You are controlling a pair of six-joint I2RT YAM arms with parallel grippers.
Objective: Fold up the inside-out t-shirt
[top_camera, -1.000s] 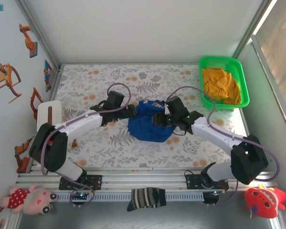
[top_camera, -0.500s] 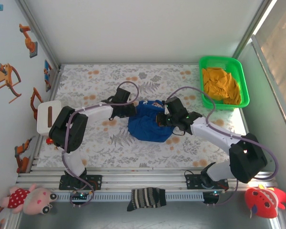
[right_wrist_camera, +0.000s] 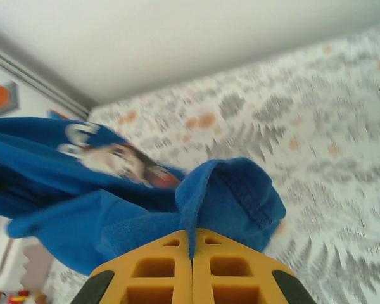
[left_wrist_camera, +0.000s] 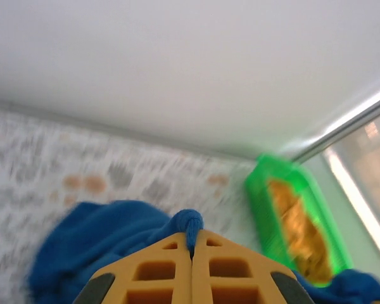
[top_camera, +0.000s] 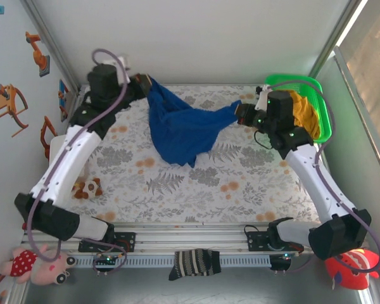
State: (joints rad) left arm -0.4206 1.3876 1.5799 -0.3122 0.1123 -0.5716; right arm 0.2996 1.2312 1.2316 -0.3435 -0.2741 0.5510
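T-shirt aloft, pinched by left gripper, right gripper

t-shirt lifted, stretched wide between closed fingers

Green basket and floral tabletop blurred, t-shirt cut by lower edge, its print smeared.

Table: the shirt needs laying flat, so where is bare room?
Widest bare mat lies between the hanging t-shirt and the near rail. A thinner strip runs behind the t-shirt by the back wall. Crowded: green basket beside the right claw, plush toy by the mat's left edge.
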